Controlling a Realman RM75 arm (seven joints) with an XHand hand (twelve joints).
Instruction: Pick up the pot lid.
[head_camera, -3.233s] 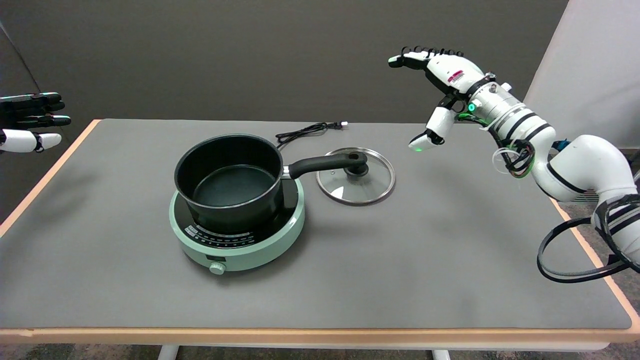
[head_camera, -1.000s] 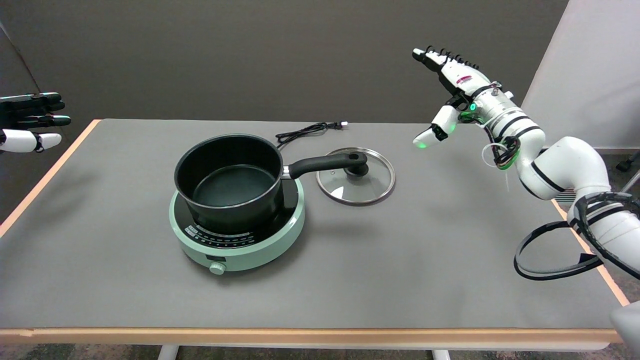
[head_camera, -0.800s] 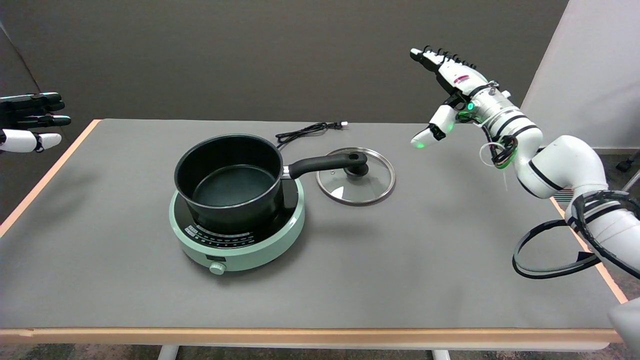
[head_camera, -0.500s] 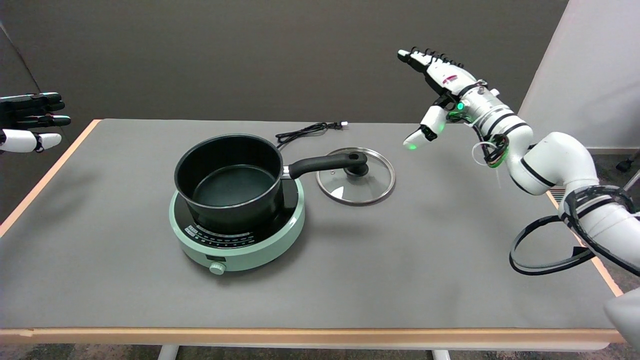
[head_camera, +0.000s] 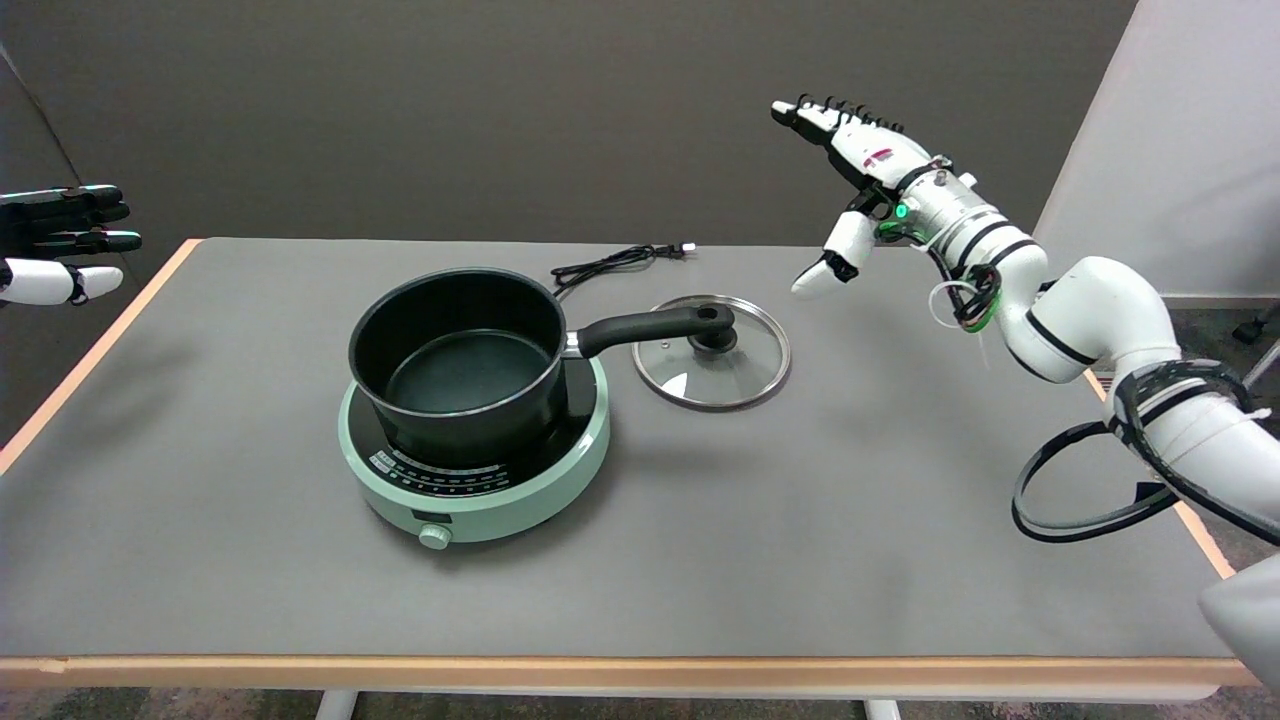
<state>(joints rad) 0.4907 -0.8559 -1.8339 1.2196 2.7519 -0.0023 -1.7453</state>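
Your right hand (head_camera: 858, 170) hangs in the air, fingers spread wide, holding nothing.
The pot lid (head_camera: 712, 351) lies flat on the grey surface (head_camera: 800, 520), below and left of your hand — well apart from it. The black pot's (head_camera: 458, 360) handle reaches over the lid's rim; the pot sits on a green cooker (head_camera: 475, 470).

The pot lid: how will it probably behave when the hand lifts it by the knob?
The pot lid looks like glass with a metal rim, so probably stiff and breakable. Held only by its black knob, it may tilt or swing.
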